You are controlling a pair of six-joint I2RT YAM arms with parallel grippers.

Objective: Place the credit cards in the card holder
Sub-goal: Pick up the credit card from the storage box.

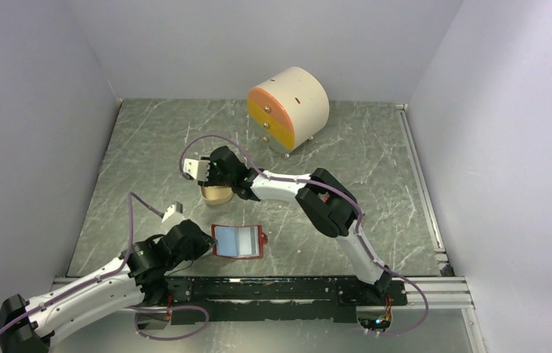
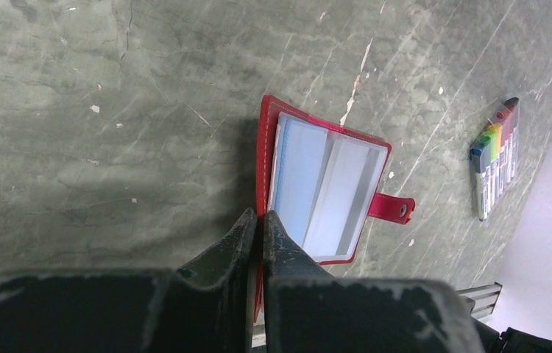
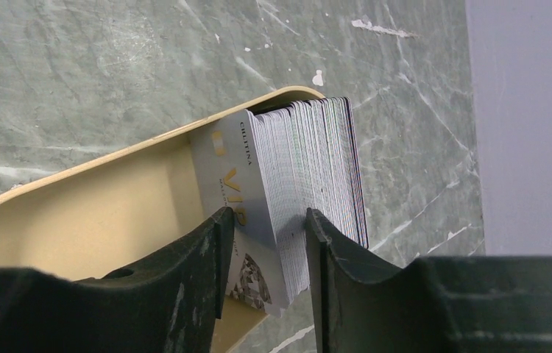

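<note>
Right fingers (image 3: pixel 185 279) astride credit cards (image 3: pixel 295 162) in tray (image 3: pixel 96 213), grip unclear; left fingers (image 2: pixel 221 257) tight on card holder (image 2: pixel 324 184)'s edge.

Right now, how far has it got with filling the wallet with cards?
Done: the wallet lies open, pockets up, with the left gripper shut on its edge. In hand: the right gripper has its jaws either side of a thick stack of cards standing in the tray; whether it grips them yet is unclear. Left: nearly everything, since the pockets show no card.
</note>
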